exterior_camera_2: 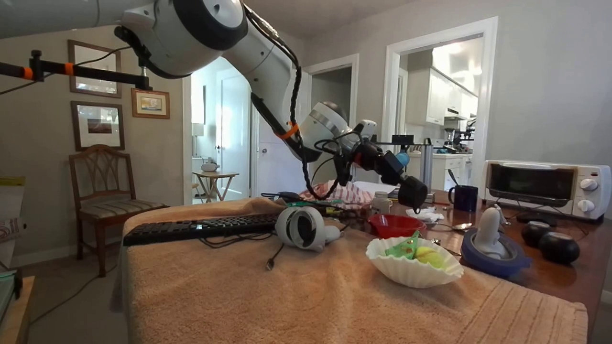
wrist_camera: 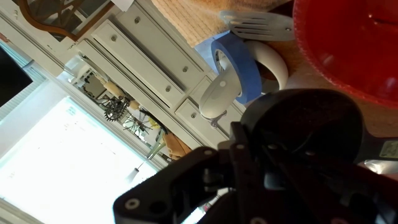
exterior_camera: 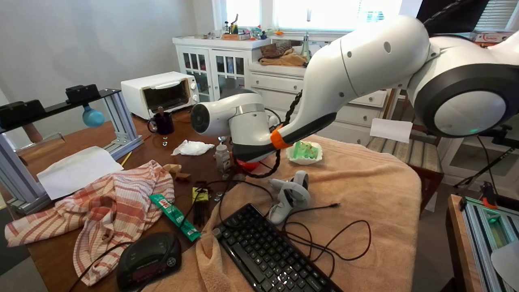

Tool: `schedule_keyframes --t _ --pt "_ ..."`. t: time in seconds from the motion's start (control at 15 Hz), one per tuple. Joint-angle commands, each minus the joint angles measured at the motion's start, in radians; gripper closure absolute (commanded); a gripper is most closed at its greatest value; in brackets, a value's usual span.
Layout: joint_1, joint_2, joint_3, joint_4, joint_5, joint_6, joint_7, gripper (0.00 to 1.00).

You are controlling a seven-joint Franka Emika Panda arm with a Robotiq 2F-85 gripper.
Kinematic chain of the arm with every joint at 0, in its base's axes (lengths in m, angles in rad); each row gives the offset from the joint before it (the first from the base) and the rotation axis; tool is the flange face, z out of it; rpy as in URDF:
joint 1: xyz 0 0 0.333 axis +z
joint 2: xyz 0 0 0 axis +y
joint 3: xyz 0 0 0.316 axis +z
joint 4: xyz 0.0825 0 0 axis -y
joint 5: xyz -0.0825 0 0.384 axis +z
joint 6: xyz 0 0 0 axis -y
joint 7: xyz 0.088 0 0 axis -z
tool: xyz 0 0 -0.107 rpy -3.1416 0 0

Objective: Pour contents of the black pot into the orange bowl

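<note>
Wrist view: black pot held fast, red bowl at one o'clock from it

In an exterior view the hand is closed on the black pot and holds it above the table; its parts are too dark to tell how wide the grip stands. The pot's handle points to three o'clock in the wrist view, and the pot's inside is too dark to read. From the pot in that view, a slotted spatula lies at eleven o'clock and a roll of blue tape at ten, ringed around a white controller.

In an exterior view the red bowl sits on the table at seven o'clock from the pot, a jar at eight and a dark mug at three. From the red bowl, a fluted white bowl stands at five o'clock on a tan towel, holding a yellow ball and a green item. A second controller lies at nine o'clock, with a black keyboard beyond it.
</note>
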Motion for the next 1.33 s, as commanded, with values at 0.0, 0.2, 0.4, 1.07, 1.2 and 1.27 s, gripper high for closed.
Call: schedule_keyframes --t 0.0,0.2,0.4,1.07,1.2,1.27 --pt "0.033 0.011 0.001 0.009 -0.042 -0.073 0.025 0.99" --pt "0.05 0.02 -0.001 0.013 -0.077 -0.127 0.022 0.99" --pt "0.055 0.03 0.005 0.018 -0.111 -0.175 0.011 0.99" --pt "0.027 0.113 0.019 0.097 -0.201 -0.229 -0.083 0.99" --pt "0.021 0.131 0.017 0.123 -0.217 -0.228 -0.107 0.99" --pt "0.019 0.145 0.015 0.142 -0.223 -0.231 -0.123 0.99"
